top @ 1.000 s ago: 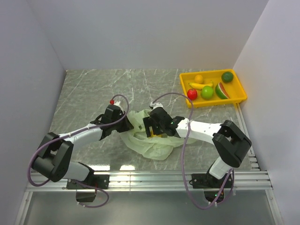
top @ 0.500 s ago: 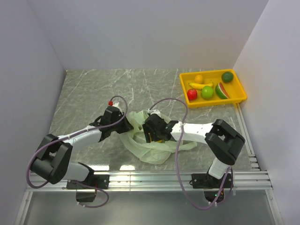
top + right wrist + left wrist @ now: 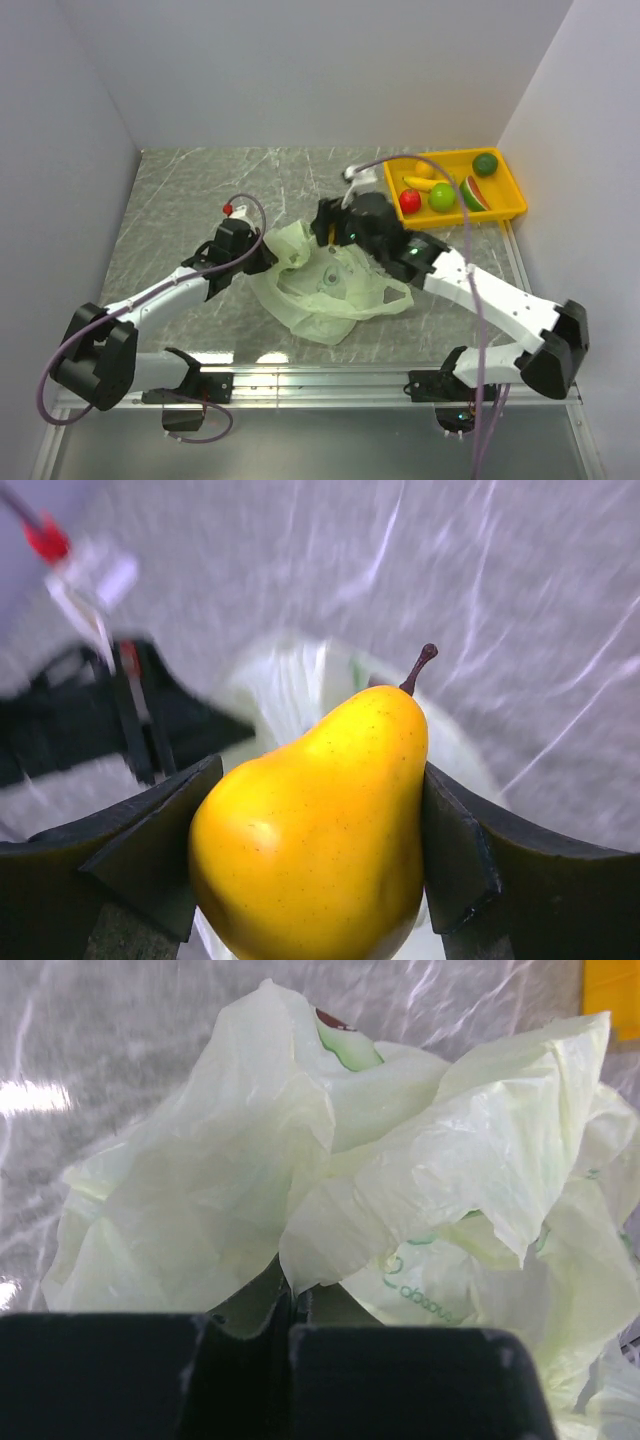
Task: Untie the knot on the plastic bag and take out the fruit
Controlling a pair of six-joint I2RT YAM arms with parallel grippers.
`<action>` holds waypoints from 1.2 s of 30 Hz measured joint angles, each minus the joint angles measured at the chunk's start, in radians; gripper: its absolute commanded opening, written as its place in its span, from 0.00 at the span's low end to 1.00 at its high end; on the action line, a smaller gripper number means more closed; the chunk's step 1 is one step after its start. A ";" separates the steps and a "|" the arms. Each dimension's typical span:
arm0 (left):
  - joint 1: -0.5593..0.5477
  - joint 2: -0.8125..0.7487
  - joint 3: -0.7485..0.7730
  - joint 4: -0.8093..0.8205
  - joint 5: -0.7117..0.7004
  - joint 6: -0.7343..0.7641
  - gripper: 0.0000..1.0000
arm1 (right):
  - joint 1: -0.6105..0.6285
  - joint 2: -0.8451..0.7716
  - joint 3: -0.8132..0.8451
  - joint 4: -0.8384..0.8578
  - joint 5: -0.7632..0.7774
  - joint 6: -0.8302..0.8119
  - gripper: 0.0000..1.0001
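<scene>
Half a second earlier our right tool had been down inside the thin, crinkly, pale green plastic bag. Now it had risen clear of the bag and swung toward the yellow plastic tray. Its fingers were parted just to the width of a yellow toy pear, which they clamped on both sides, stem up. Our left tool stayed closed tight on a fold of the bag's rim, holding it out to the left while the bag lay slack on the grey marbled table. A red apple, green apple, banana and watermelon slice already lay in the tray. We therefore judged the pear to be probably the last fruit out, with only the carry to the tray remaining.
</scene>
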 measured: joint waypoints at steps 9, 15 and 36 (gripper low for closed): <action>0.000 -0.157 0.040 -0.026 -0.022 0.156 0.01 | -0.452 -0.014 0.053 -0.003 0.080 0.013 0.14; 0.001 -0.309 0.040 -0.024 -0.009 0.270 0.01 | -0.762 0.197 0.120 -0.041 0.105 0.065 0.17; 0.077 -0.345 0.034 -0.116 -0.180 0.258 0.01 | -0.969 0.619 0.572 -0.164 0.035 0.076 1.00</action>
